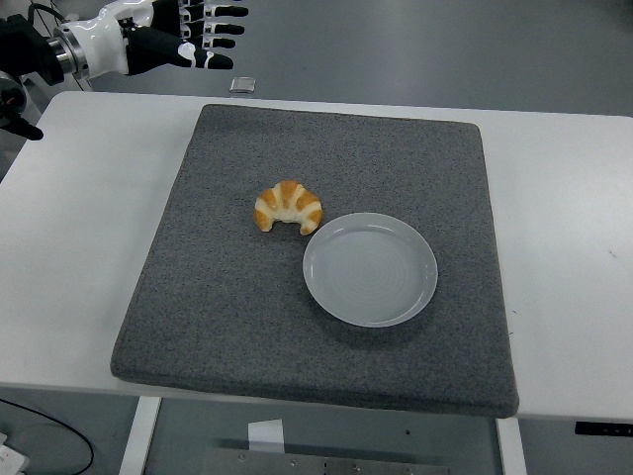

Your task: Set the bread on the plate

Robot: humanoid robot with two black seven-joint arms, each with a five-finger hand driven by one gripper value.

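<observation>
A golden croissant [288, 207] lies on the dark grey mat [227, 297], just left of and touching the rim of an empty white plate [370, 268]. My left hand [190, 35] is at the picture's top left, beyond the table's far edge, fingers spread and holding nothing. It is far from the croissant, up and to the left. My right arm is out of view.
The mat lies on a white table [79, 247]. A small grey object [243, 85] sits at the table's far edge, just below my left hand. Grey floor shows beyond the table.
</observation>
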